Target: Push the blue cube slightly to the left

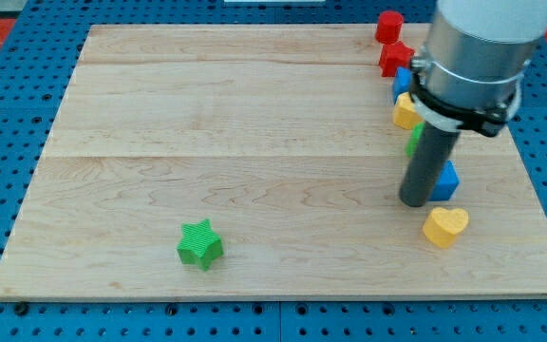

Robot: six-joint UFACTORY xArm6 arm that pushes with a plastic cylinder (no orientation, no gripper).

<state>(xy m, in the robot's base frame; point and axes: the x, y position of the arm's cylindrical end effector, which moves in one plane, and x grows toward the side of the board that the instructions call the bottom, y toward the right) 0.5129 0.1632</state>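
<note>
The blue cube (445,182) sits on the wooden board (254,142) at the view's right, partly hidden behind the rod. My tip (413,201) rests on the board right at the cube's left side, seemingly touching it. A yellow heart (445,226) lies just below the cube.
A column of blocks runs up the right side: a green block (412,140) mostly hidden by the rod, a yellow block (405,111), another blue block (402,80), a red star (396,58) and a red block (388,26). A green star (199,244) lies at the lower left.
</note>
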